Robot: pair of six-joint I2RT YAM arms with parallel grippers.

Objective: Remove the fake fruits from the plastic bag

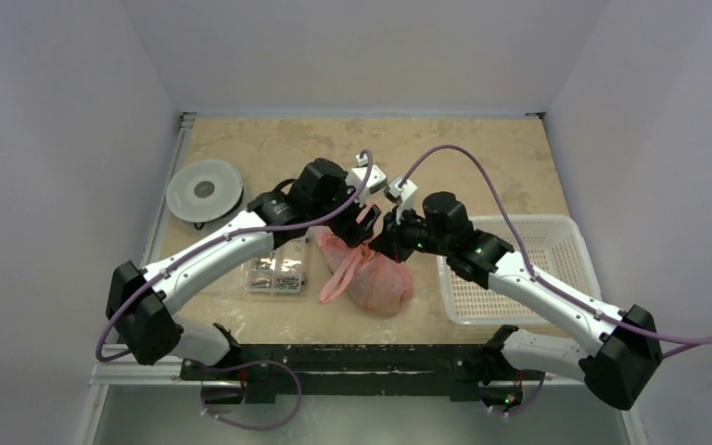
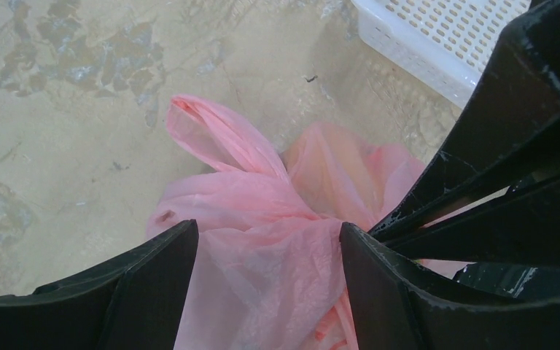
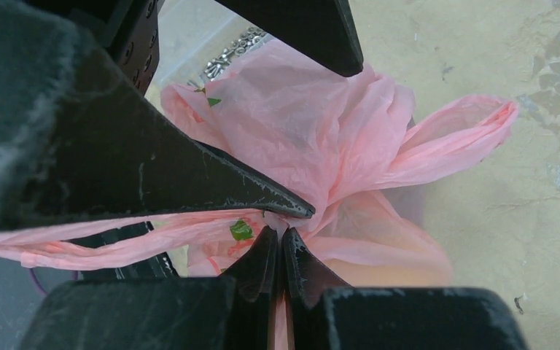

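Mottled beige tabletop (image 1: pixel 269 139), white walls. Plastic bag (image 1: pixel 380 278) sits at centre by the near edge: thin, crinkly, translucent pink film with looped handles. Clear box of metal parts (image 1: pixel 276 275) just left of it, white perforated basket (image 1: pixel 561 246) to the right, round grey disc (image 1: pixel 204 190) far left. Left gripper (image 2: pixel 270 240) has fingers apart, straddling the bag top. Right gripper (image 3: pixel 283 244) is pinched closed on the film, crowding the left one.

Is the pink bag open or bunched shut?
Shut: the plastic bag is bunched, its neck pinched in the right hand; no opening shows.
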